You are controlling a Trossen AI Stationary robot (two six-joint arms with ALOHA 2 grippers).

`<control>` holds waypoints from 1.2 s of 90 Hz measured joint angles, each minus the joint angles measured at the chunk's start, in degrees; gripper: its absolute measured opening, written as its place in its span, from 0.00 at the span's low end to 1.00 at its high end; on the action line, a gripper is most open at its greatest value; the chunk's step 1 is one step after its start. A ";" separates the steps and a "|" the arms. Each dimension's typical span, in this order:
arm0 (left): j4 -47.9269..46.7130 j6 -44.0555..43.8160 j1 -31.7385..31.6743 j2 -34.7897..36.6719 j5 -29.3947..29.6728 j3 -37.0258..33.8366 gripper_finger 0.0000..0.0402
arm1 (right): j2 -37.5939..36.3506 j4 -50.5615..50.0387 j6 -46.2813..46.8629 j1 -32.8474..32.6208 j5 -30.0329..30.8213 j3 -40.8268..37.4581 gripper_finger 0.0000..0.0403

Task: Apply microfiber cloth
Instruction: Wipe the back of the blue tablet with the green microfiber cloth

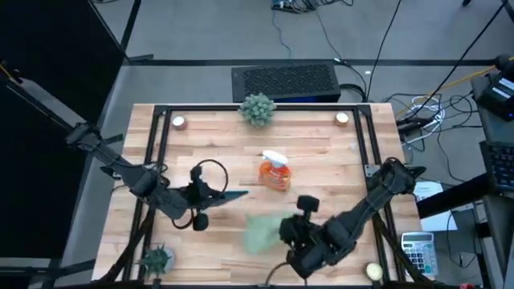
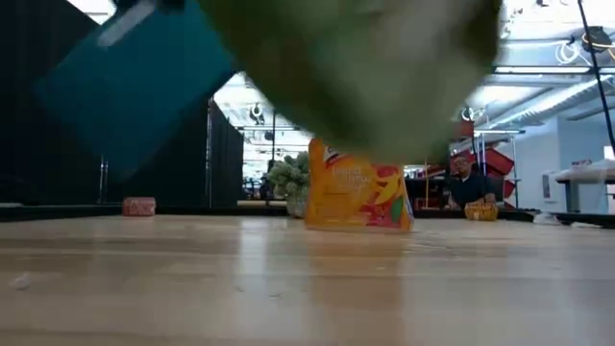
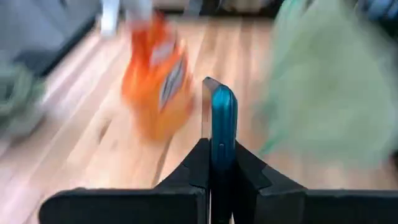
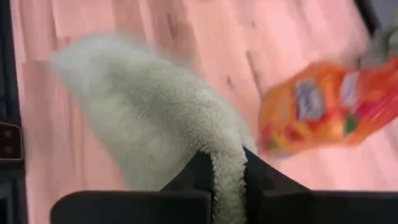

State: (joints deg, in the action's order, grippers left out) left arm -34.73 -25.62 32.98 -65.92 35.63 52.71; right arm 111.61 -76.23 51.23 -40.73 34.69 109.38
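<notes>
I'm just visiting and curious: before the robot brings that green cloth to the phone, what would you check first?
1. Cloth gripped: ok, pinched in the right end effector.
2. Phone gripped: ok, held on edge in the left end effector.
3. Both off the table: ok, the low view shows them hanging above the wood.
4. Cloth touching the phone: not ok, a gap separates them in the high view.
5. Spray bottle out of the way: ok, it stands upright behind the gap between them.
6. Phone's screen facing the cloth: cannot tell.
</notes>
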 joint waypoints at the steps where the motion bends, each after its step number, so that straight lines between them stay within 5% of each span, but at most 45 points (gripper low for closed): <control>1: -1.16 -0.31 -0.19 -0.20 -0.03 0.00 0.03 | 0.00 0.01 0.90 -0.24 -0.09 -0.38 0.02; 27: -18.82 -6.07 -4.60 -8.76 -9.44 0.98 0.03 | 0.00 2.36 16.30 -3.10 -1.89 -10.34 0.02; 61: -15.64 -3.69 -5.10 -25.67 -8.31 1.38 0.04 | -0.07 5.15 17.83 -3.04 -2.95 -13.30 0.02; 108: -12.06 -3.83 -5.28 -26.76 -18.91 2.14 0.49 | -0.07 5.71 18.37 -3.06 -3.06 -13.30 0.04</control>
State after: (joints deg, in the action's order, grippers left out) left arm -46.79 -29.45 27.70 -92.68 16.72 54.85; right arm 111.55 -70.52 69.60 -43.79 31.64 96.07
